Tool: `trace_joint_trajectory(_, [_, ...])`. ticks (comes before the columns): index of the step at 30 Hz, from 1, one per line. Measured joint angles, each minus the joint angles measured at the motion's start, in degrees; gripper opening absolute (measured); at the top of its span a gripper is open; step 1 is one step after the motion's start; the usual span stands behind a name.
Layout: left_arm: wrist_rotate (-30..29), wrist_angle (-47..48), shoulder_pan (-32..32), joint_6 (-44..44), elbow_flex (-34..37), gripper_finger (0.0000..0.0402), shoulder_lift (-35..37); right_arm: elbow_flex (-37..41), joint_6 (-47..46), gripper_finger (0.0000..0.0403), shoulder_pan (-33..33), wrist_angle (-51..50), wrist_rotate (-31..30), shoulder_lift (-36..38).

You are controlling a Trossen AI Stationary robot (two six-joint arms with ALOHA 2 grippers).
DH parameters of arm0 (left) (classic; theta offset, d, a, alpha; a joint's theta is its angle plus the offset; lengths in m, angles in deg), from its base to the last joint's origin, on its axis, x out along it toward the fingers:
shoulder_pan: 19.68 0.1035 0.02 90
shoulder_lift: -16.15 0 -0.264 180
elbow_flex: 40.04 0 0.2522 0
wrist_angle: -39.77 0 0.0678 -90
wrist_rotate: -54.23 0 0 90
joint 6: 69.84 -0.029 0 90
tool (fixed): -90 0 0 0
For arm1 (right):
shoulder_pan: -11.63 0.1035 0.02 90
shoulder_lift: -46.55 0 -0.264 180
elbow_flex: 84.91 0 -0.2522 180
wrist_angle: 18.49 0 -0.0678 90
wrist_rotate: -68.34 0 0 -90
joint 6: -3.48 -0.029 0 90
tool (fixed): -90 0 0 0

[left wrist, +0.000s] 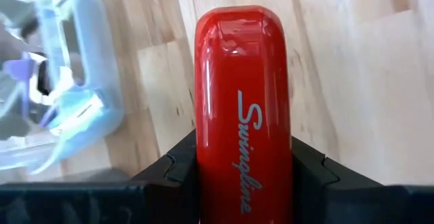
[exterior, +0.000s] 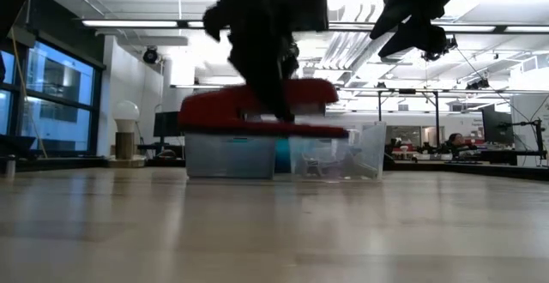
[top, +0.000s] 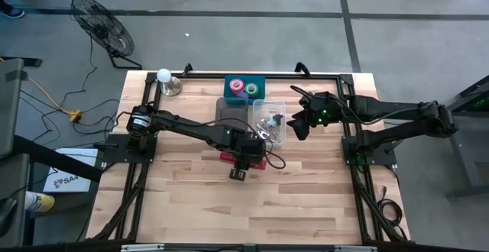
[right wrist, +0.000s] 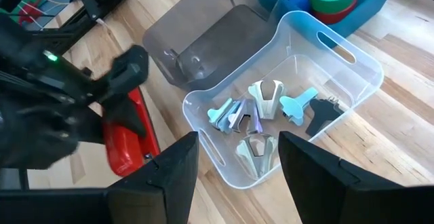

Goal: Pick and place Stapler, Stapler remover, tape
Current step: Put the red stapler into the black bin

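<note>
- Stapler [left wrist: 243, 108]: red, clamped across its body by the left gripper [top: 240, 168], held clear of the wooden table [top: 306, 206] just in front of the bins.
- Right gripper [right wrist: 237, 176]: fingers partly open with nothing between them, hovering over the clear bin [right wrist: 352, 54] of staple removers [right wrist: 266, 98].
- Tape rolls [top: 243, 88]: pink and green ones sit in the blue bin [top: 260, 80] at the table's far edge, behind a smoky clear bin [right wrist: 203, 41].
</note>
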Motion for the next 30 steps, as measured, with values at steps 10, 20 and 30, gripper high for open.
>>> trace_joint_trajectory(10, [-6.9,15.5,0.1,3.2,-13.1,0.0134,0.1,0.0,-0.4,0.0195,0.0,0.0,0.9,0.0])
trace_joint_trajectory(20, [-16.6,20.6,0.1,14.1,-17.3,0.0134,0.3,0.0,3.4,0.0195,0.0,0.0,-2.1,4.5])
trace_joint_trajectory(30, [-24.6,22.7,0.3,35.4,-17.3,0.0134,0.3,0.0,8.0,0.0195,-0.1,-0.3,-5.8,12.0])
